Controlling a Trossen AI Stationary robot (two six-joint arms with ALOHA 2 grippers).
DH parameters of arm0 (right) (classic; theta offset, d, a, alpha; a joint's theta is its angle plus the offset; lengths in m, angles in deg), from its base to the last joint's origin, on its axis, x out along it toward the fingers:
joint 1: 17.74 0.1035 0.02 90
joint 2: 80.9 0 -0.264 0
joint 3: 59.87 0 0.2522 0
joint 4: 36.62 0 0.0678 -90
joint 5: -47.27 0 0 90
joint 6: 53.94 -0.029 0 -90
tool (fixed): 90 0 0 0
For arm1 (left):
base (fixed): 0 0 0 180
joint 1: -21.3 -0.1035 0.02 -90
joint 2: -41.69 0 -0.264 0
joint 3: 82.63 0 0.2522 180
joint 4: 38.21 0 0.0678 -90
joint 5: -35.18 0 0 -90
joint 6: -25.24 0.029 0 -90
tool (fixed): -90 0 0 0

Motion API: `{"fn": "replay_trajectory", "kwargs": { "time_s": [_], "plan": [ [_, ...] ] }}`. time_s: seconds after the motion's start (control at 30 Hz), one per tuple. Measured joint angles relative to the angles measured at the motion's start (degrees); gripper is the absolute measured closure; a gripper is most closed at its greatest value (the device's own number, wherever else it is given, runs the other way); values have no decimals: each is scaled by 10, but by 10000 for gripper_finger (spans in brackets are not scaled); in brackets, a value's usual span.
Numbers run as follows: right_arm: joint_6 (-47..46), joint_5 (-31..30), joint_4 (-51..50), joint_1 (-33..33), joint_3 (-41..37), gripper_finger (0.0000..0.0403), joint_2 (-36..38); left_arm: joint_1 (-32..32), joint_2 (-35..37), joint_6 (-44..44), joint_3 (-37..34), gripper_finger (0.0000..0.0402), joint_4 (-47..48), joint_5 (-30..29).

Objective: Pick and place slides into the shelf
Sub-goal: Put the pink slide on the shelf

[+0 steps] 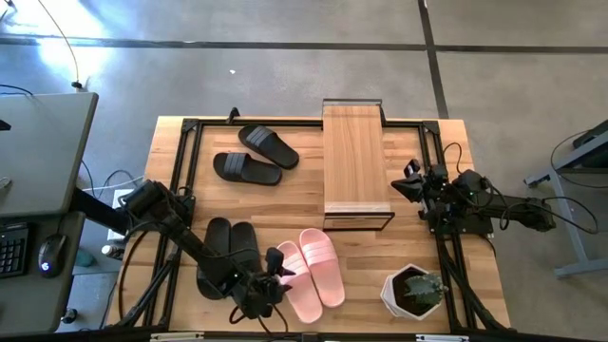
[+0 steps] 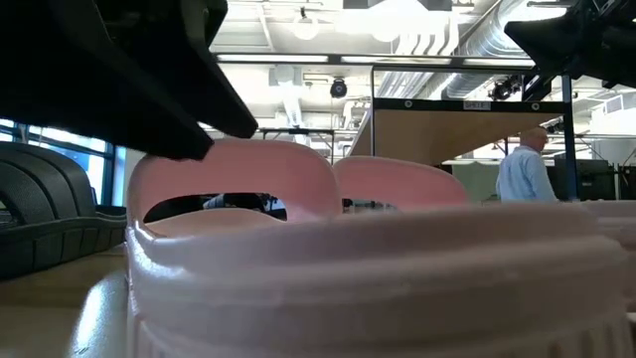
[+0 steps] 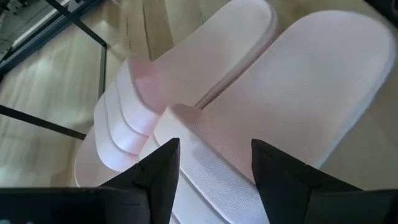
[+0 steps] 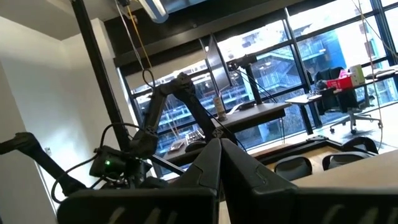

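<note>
The pink slides (image 1: 313,267), at the frame's lower centre, are straddled by the part-open, empty left gripper (image 3: 214,168).

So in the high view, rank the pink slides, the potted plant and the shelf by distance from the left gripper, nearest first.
1. pink slides: right beside the left gripper, front centre.
2. potted plant: front right corner.
3. shelf: back centre, by the waiting right gripper.
</note>
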Motion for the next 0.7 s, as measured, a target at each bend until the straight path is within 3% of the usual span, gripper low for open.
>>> {"fn": "replay_trajectory", "kwargs": {
  "time_s": [0.2,0.5,0.7],
  "plan": [
    [1,-1,-1,0,0,402,0,-6,0,-6,0,220,24,-28],
    [1,0,-2,0,0,402,0,-7,0,-43,0,220,116,-121],
    [1,0,-2,0,0,402,0,-10,0,-80,0,220,136,-130]
  ]
}}
